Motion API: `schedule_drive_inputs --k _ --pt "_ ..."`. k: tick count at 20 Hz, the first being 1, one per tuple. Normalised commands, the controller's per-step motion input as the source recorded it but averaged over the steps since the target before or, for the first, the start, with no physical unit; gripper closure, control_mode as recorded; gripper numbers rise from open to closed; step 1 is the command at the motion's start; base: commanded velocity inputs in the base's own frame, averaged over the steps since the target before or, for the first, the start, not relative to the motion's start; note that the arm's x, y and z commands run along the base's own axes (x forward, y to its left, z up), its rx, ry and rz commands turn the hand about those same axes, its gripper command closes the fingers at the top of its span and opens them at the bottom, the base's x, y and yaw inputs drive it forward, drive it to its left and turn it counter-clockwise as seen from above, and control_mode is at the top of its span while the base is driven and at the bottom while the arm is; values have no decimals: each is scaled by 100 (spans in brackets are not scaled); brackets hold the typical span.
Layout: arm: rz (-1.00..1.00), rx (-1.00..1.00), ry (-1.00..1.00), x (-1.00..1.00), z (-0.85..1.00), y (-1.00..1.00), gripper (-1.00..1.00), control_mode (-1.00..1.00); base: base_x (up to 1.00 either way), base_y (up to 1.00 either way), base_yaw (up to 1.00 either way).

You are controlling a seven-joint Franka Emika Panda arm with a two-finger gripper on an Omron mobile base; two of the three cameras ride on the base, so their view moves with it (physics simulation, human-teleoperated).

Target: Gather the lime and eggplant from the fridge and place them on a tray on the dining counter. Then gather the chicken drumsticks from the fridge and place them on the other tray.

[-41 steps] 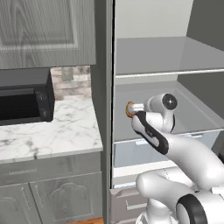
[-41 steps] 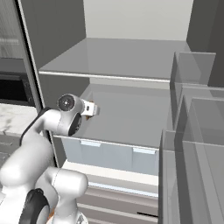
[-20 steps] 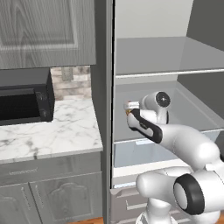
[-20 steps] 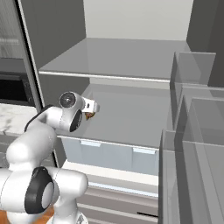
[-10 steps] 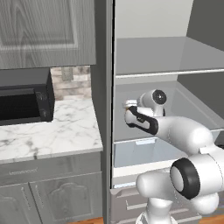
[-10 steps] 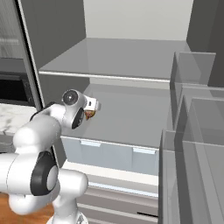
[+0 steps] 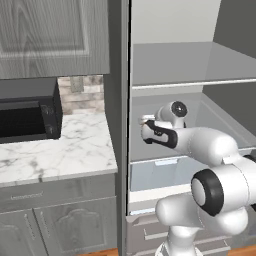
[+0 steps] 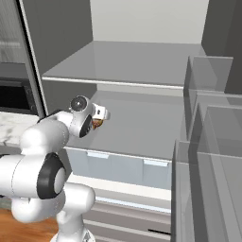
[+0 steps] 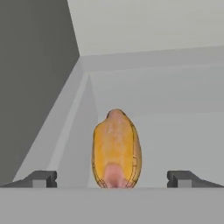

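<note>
Now the gripper [image 9: 112,177] is reaching into the fridge [image 8: 132,71], jaws spread either side of a chicken drumstick [image 9: 116,148] lying near the shelf's [image 8: 137,125] left front edge. Next, seemingly, closing squarely on it and lifting clear.

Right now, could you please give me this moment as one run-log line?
phase: reaching into fridge | target: drumstick on shelf | tool: open, straddling drumstick, not closed | trays: not in view

Arm [image 7: 200,142] into open fridge [image 7: 170,100] (mid shelf), microwave [image 7: 27,115] on counter [image 7: 60,155] left.
</note>
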Motion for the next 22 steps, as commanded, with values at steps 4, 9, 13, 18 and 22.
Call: schedule_drive_inputs --k 4,9,13,18,22 --pt "0 0 4 19 -3 0 -100 -100 0 0 0" --pt "0 0 7 18 0 0 -100 -100 0 0 0" --pt "0 0 9 14 0 0 -100 -100 0 0 0" --pt "0 0 9 12 0 0 -100 -100 0 0 0" --pt "0 0 9 9 0 0 -100 -100 0 0 0"
